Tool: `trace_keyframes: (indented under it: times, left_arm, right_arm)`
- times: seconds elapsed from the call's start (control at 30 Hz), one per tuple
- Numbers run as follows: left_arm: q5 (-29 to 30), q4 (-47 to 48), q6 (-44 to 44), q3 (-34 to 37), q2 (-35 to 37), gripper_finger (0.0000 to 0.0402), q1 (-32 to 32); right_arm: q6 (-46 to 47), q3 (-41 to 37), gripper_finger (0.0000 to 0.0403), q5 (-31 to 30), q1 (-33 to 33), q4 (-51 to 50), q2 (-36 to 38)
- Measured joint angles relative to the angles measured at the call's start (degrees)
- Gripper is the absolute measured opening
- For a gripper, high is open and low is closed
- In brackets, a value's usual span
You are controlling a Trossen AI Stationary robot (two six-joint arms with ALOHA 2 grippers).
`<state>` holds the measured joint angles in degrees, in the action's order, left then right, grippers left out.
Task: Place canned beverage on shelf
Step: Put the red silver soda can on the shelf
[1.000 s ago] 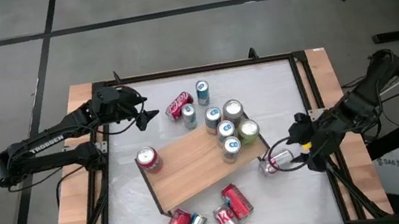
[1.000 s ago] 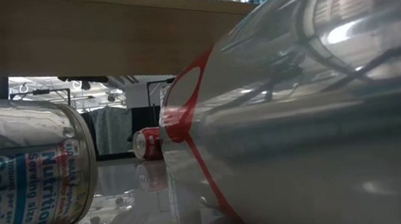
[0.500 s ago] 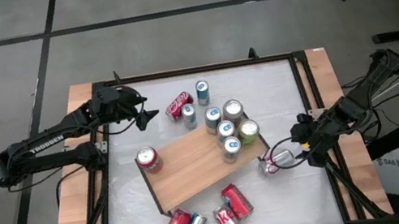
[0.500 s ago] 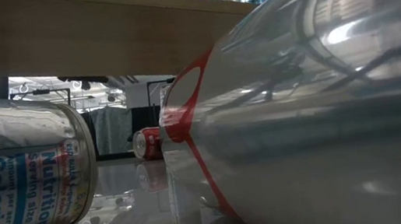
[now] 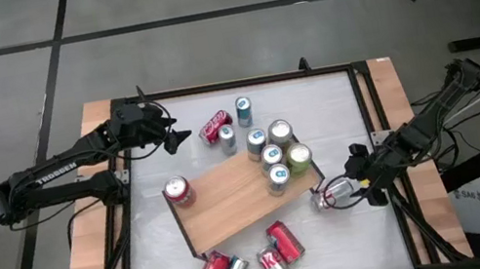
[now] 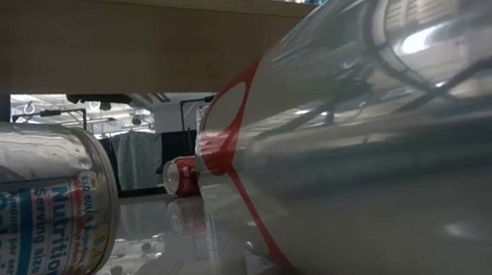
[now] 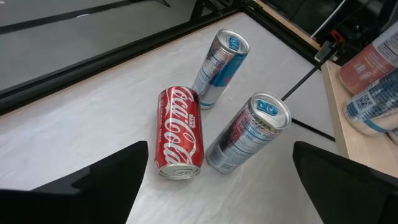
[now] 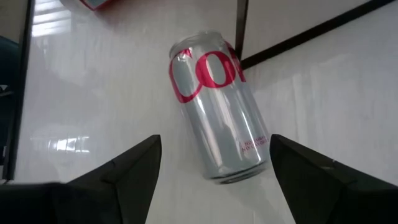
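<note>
So I've got the right gripper (image 5: 357, 188) coming down part open over a silver can (image 5: 328, 197) lying on its side on the counter (image 5: 333, 98), just off the corner of the shelf (image 5: 232, 200), not gripped yet. Left gripper (image 5: 176, 138) waits open by the red can (image 7: 179, 133). My worry: it's round, so an off-centre pinch could roll it away or under the shelf.
</note>
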<state>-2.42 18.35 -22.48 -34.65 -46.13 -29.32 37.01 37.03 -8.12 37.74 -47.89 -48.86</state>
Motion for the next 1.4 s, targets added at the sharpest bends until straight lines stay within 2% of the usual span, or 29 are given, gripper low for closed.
trace_keyframes:
  times: [0.3,0.43,0.57,0.7,0.87,1.07,1.4]
  left_arm:
    - [0.02,0.0,0.0,0.0,0.0,0.0395,-0.01]
    - [0.02,0.0,-0.02,-0.01,0.01,0.0395,-0.02]
    - [0.02,0.0,0.04,0.0,0.0,0.0395,-0.02]
    - [0.0,-0.02,0.06,0.0,0.02,0.0395,0.0]
    - [0.02,-0.01,0.06,0.0,0.0,0.0395,0.0]
    - [0.02,-0.01,0.09,0.0,0.0,0.0395,-0.02]
    - [0.0,0.02,0.11,0.0,0.01,0.0395,0.0]
  right_arm:
    - [-0.05,-3.14,0.0289,-2.49,-0.21,1.96,-0.13]
    - [-1.04,-3.14,0.0289,-2.65,-3.32,4.63,-0.13]
    - [-8.35,-3.14,0.0289,2.11,-8.4,8.47,-0.13]
    - [-12.52,-3.14,0.0289,7.54,-13.57,7.89,-0.13]
    - [-17.48,-3.14,0.0289,10.35,-17.25,6.92,-0.13]
    - [-19.5,-3.36,0.0289,12.6,-17.49,7.13,-1.55]
    - [-19.43,-8.85,0.0289,15.99,-17.51,12.03,-4.63]
